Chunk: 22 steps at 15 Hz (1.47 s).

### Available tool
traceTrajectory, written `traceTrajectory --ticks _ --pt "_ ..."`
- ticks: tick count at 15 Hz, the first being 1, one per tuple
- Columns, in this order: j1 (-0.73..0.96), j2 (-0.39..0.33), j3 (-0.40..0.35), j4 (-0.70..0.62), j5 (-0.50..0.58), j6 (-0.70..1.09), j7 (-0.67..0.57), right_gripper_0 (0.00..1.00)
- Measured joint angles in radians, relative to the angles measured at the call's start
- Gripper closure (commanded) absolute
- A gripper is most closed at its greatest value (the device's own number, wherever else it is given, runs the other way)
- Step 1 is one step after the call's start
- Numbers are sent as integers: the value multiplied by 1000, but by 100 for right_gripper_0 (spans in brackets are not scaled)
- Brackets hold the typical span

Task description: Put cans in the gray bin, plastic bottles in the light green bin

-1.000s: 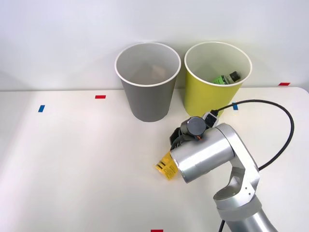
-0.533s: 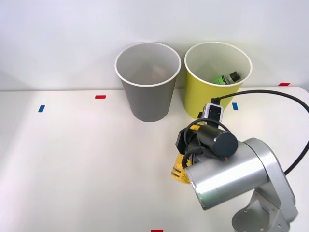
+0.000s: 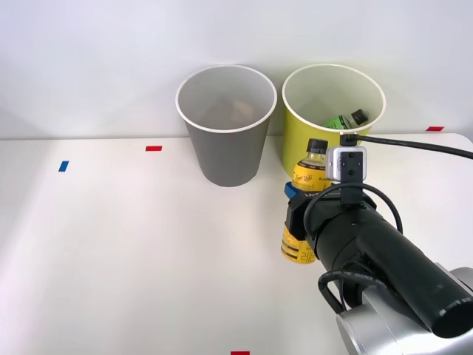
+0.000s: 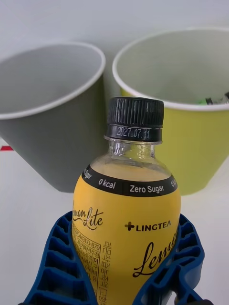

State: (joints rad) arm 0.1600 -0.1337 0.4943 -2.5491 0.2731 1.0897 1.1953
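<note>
Two blue fingers of the right gripper are pinching the yellow bottle, which is standing upright off the table; the light green bin is sitting just behind it. A green bottle is lying inside that bin; the gray bin is standing beside it.

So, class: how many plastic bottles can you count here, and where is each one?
2. The yellow bottle is upright in the right gripper; the green bottle lies inside the light green bin. Others may be hidden.

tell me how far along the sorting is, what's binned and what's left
Done: the green bottle already lies inside the light green bin. In hand: the right gripper is shut on the yellow bottle, holding it upright above the table in front of that bin. Left: carry it over the rim and release it. No can is visible on the table; the gray bin holds something indistinct.
</note>
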Motion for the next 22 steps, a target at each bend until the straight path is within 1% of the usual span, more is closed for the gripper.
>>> traceTrajectory --ticks 3,5,8,11,13,15,19,22 --pt "74 1 -19 -16 -13 -262 8 100" --pt "105 13 -44 -19 -24 -413 13 100" --pt "108 41 -93 -20 -37 -543 28 100" --pt "30 51 -150 -19 -56 -557 35 100" --pt "-36 52 -215 6 -131 -558 43 100" --pt "-138 52 -278 73 -162 -558 51 100" --pt "-343 63 -398 260 -175 -560 59 100" --pt "-439 66 -453 395 -169 -573 68 100"
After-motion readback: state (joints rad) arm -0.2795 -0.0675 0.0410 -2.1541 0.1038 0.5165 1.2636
